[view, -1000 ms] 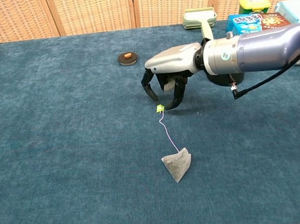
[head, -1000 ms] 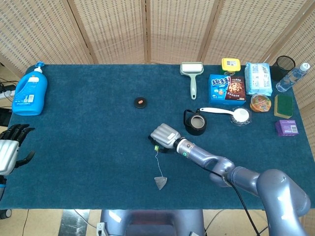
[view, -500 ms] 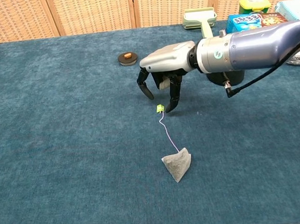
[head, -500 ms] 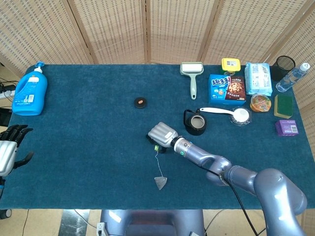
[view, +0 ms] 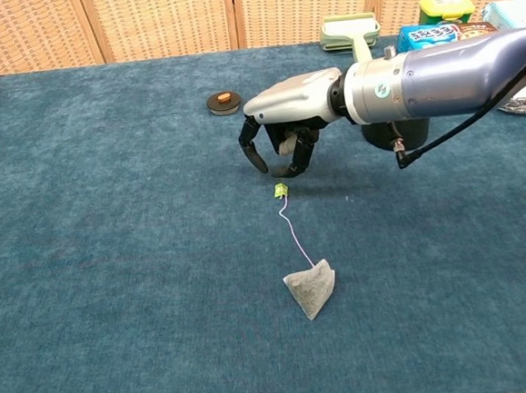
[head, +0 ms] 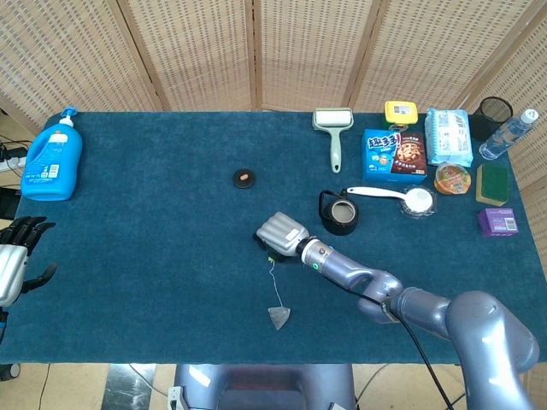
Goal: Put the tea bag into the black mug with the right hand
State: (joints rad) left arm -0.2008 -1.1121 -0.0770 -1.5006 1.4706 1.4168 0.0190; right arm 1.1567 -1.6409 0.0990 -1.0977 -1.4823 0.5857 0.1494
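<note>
The tea bag (view: pixel 311 290) is a grey pyramid lying on the blue cloth, also seen in the head view (head: pixel 279 318). Its string runs up to a small green tag (view: pixel 281 190). My right hand (view: pixel 287 126) hovers just beyond the tag with its fingers curled down like a claw and apart, holding nothing; the fingertips (view: pixel 290 168) stop short of the tag. The black mug (head: pixel 340 213) stands upright to the right of that hand (head: pixel 280 232); in the chest view my forearm hides most of it. My left hand (head: pixel 13 256) rests open at the table's left edge.
A small black lid (head: pixel 244 178) lies left of the mug. A white spoon (head: pixel 393 196), lint roller (head: pixel 333 128), cookie box (head: pixel 395 152) and several packets crowd the back right. A blue detergent bottle (head: pixel 53 158) stands at the far left.
My right hand has drawn slightly up and back from the green tag, its fingers curling in a little. The tea bag, tag and left hand have not moved.
</note>
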